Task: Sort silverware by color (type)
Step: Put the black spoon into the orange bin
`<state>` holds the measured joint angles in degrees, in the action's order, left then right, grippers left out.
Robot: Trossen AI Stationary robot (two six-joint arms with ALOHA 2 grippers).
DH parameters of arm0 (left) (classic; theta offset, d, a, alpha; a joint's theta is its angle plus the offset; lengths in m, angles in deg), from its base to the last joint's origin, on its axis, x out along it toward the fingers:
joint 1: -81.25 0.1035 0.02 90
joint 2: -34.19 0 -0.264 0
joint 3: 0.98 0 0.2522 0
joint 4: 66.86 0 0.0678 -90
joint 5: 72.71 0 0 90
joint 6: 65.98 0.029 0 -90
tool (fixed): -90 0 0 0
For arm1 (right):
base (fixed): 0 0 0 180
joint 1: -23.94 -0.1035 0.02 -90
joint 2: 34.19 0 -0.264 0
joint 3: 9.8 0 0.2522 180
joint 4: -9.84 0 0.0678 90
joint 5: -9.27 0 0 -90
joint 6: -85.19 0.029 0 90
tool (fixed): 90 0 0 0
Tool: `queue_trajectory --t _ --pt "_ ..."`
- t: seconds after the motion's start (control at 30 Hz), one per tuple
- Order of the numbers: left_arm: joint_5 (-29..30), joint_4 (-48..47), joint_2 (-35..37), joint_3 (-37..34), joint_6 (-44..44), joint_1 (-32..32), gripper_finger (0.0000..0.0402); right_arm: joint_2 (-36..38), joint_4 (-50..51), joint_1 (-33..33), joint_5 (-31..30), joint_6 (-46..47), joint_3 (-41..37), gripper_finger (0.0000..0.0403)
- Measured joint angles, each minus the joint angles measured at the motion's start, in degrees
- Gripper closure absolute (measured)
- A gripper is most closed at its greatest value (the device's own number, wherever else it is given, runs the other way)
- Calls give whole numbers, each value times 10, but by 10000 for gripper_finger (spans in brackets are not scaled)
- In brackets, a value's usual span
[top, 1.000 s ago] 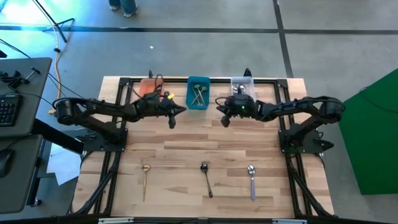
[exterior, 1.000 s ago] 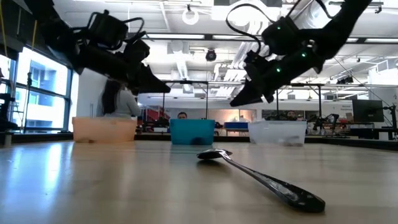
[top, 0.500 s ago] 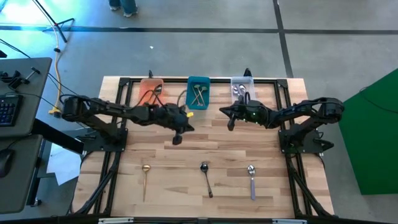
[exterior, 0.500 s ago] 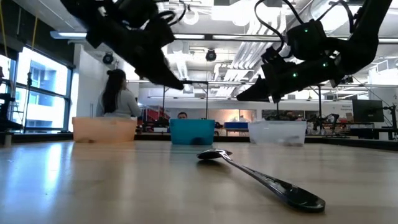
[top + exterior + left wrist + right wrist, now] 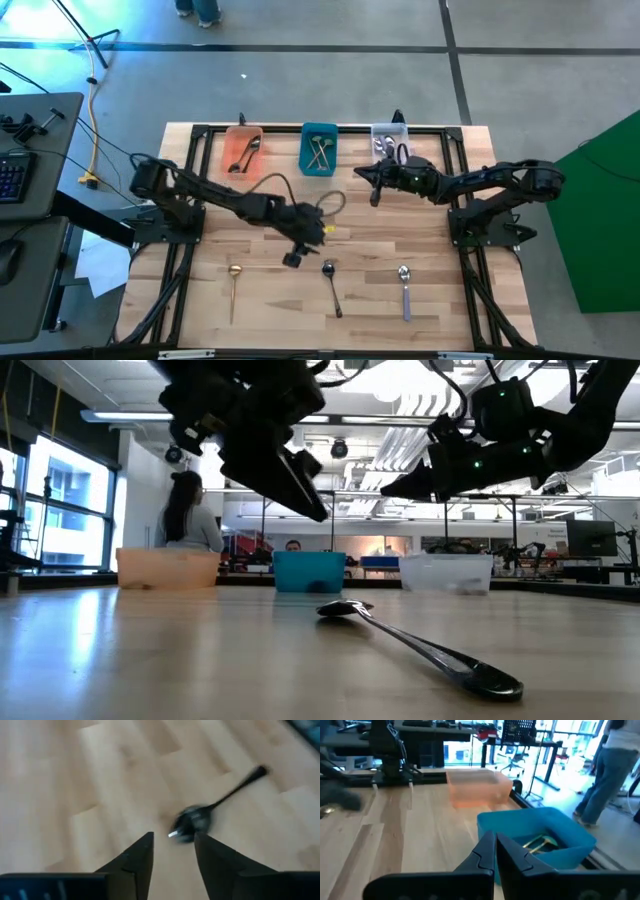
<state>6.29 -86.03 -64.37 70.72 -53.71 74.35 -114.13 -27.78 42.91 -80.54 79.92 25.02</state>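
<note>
Three spoons lie in a row near the table's front edge: a gold spoon (image 5: 234, 284), a black spoon (image 5: 331, 285) and a silver spoon (image 5: 404, 287). My left gripper (image 5: 293, 258) hangs just beside the black spoon, fingers apart. I think I must go down and pinch it next. My right gripper (image 5: 374, 190) waits by the bins, fingers together. I see no writing.

Three bins stand in a row along the far edge of the wooden surface (image 5: 400, 235): an orange bin (image 5: 243, 149), a teal bin (image 5: 319, 149), and a clear bin (image 5: 389, 140). Beyond the surface, a person (image 5: 190, 511), possibly seated, faces away.
</note>
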Motion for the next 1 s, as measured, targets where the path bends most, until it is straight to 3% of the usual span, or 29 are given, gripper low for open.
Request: queue_trajectory --t 0.13,0.33,0.5,0.73,1.0 --pt "-39 10 -43 32 5 -31 248 5 5 15 5 -14 0 403" --pt "-43 25 -116 101 6 -79 236 5 4 34 46 3 0 403" --pt "-14 21 -170 154 42 -103 236 5 14 41 46 -4 -1 403" --pt "43 -71 -239 223 93 -109 239 6 22 44 75 -3 -2 403" --pt "58 -129 -248 239 79 -108 270 11 40 44 99 3 -2 403"
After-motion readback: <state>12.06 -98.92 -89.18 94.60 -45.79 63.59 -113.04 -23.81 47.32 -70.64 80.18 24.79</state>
